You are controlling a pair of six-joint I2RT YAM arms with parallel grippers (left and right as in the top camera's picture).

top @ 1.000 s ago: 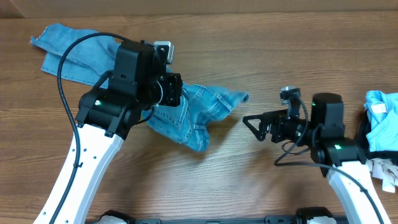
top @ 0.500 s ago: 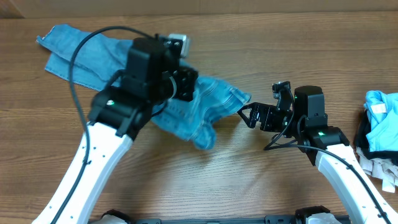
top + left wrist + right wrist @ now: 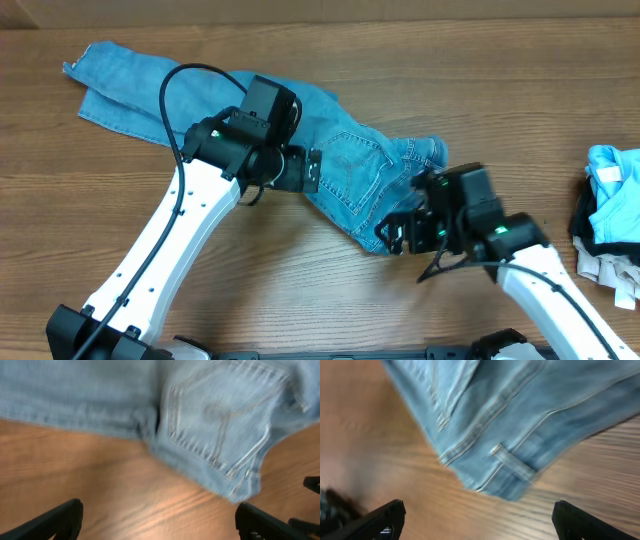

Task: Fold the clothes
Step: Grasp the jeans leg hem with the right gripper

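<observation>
I judged the folding barely begun. The jeans point(image 3: 345, 165) lay rumpled and unfolded, slanting from the far left of the table point(image 3: 500, 80) to its middle, with one back pocket point(image 3: 220, 420) facing up. My left claw point(image 3: 157, 520) hovered released at the seat's edge. My right claw point(image 3: 477, 520) was also spread and empty beside the waistband. Both wrist views were blurred, the left arm point(image 3: 170, 240) hid some denim, and I couldn't find the button.

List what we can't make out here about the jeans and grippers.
Overhead: the left arm hides part of the jeans; no waistband button shows.
Overhead: the right gripper is dark and small; contact with the denim unclear.
Both wrist views: motion blur smears the stitching.
Overhead: the cloth pile is cut off by the right edge.
</observation>
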